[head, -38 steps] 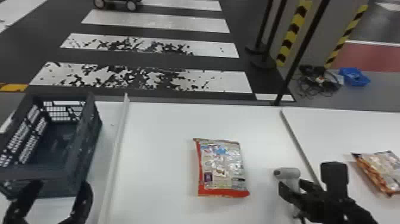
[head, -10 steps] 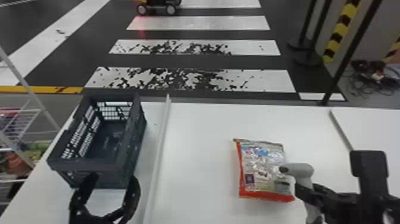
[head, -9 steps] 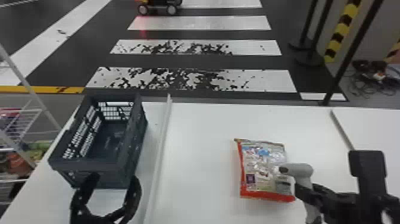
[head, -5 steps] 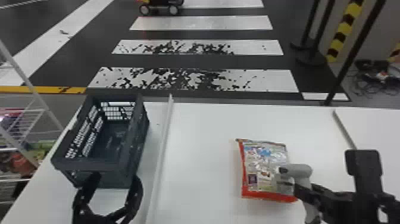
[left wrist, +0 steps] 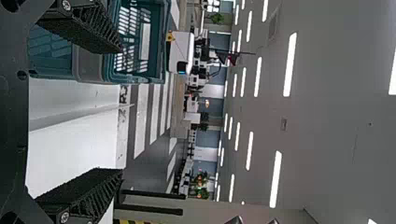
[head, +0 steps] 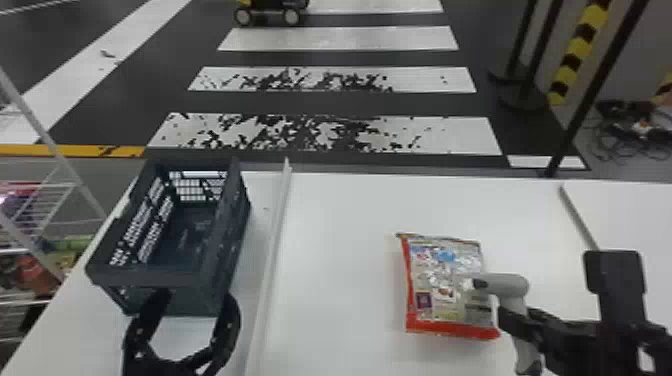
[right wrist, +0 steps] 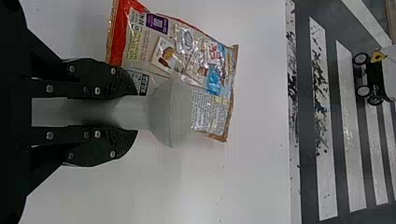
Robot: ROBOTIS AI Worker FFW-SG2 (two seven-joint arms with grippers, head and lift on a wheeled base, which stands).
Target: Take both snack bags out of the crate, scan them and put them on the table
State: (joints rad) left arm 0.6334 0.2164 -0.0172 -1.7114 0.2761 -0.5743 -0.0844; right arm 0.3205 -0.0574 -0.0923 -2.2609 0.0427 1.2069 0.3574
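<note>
1) Left gripper (head: 195, 298), fingers (left wrist: 81, 29) wide apart, one overlapping the crate (left wrist: 161, 42) in view;
2) white table (left wrist: 70, 156);
3) striped floor (left wrist: 141, 121) beyond;
4) lit ceiling lights (left wrist: 290, 65)

From here I count one snack bag (head: 442, 270), one crate (head: 150, 277) and one scanner (head: 510, 285). Out past the counter (head: 345, 260) there are three black posts (head: 595, 85) and one wheeled machine (head: 270, 16).

In the head view, a broad lane of bare tabletop (head: 340, 250) offers passage mid-frame, between the raised strip (head: 274, 240) and the snack bag (head: 445, 280). At left, the crate (head: 150, 278) walls off the sides but opens upward; at lower right, the scanner (head: 507, 285) obstructs the bag's right edge.
</note>
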